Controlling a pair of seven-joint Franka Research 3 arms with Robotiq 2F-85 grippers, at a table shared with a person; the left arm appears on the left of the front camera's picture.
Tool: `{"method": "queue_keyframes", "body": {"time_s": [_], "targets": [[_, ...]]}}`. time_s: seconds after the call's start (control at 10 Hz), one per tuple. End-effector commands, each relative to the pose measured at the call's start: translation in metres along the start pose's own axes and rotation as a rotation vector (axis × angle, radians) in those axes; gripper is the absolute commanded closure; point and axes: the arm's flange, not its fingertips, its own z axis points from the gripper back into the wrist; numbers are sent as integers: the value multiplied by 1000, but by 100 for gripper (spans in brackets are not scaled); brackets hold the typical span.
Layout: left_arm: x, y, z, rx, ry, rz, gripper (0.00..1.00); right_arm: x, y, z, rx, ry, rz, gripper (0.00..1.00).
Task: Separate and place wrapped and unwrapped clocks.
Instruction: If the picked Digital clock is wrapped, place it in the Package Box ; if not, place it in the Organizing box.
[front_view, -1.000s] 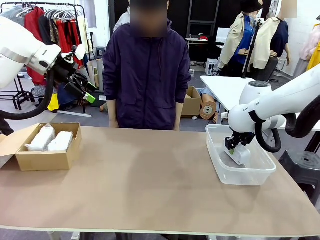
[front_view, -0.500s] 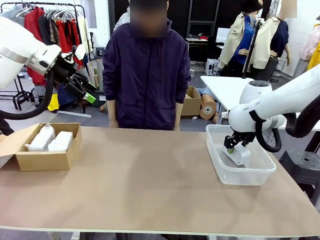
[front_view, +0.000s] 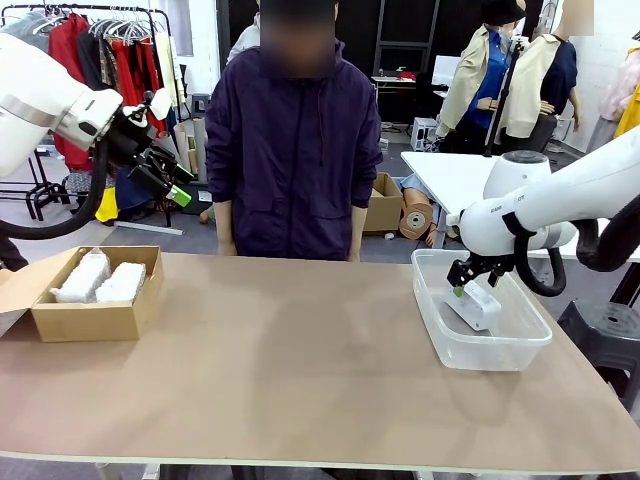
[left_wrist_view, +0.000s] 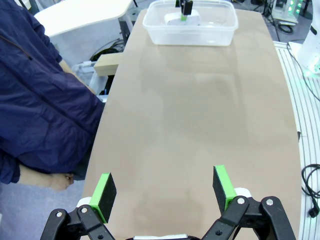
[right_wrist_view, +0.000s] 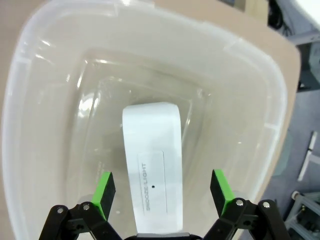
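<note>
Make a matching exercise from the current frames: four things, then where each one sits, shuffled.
Things:
1. bare white clock
2. wrapped clocks
3. left gripper
4. right gripper

Places:
A. raised above the table's left end, open
B. inside the clear tub
C. open, just above the tub
D. inside the cardboard box

Pairs: 1-B, 2-D, 3-A, 4-C

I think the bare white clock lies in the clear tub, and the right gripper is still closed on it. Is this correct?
Not quite. The bare white clock does lie in the clear tub, but the right gripper is open. In the right wrist view its fingers stand apart on either side of the clock, not touching it.
</note>
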Motion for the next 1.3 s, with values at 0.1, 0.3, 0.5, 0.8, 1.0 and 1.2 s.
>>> {"method": "queue_keyframes", "body": {"time_s": [0.1,0.3,0.5,0.8,1.0,1.2], "targets": [[-1,-1,1,1,0,-15,0,6,-12,53,52,-62,16,0],[-1,-1,1,1,0,-15,0,10,-18,78,66,-100,36,0],[-1,-1,1,1,0,-15,0,11,-22,92,89,-118,47,0],[-1,-1,1,1,0,-15,0,12,-13,91,56,-114,29,0],[-1,-1,1,1,0,-15,0,12,-13,91,56,-114,29,0],[-1,-1,1,1,0,-15,0,12,-13,91,56,-114,29,0]]}}
